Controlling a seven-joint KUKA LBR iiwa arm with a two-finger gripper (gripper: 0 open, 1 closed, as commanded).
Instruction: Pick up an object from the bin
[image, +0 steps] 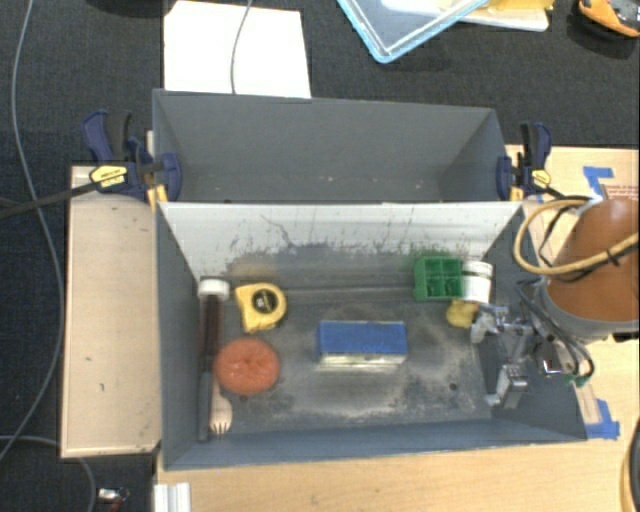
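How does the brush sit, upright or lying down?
Lying down: the brush stretches flat along the bin floor by its left wall, beside the orange ball.

Wrist section carries a rounded orange-brown cover (608, 250), smooth and dome-like. Pale yellow cables (540, 232) loop in an oval round the cover's left side, and a thinner dark cable runs alongside them. Below the cover sits a dark grey ring-shaped collar (585, 312). The gripper (503, 357) is bare silver-grey metal, built of small angular blocks and brackets; finer detail is too small to make out. A short green wire (585, 372) and black leads curl at its base.
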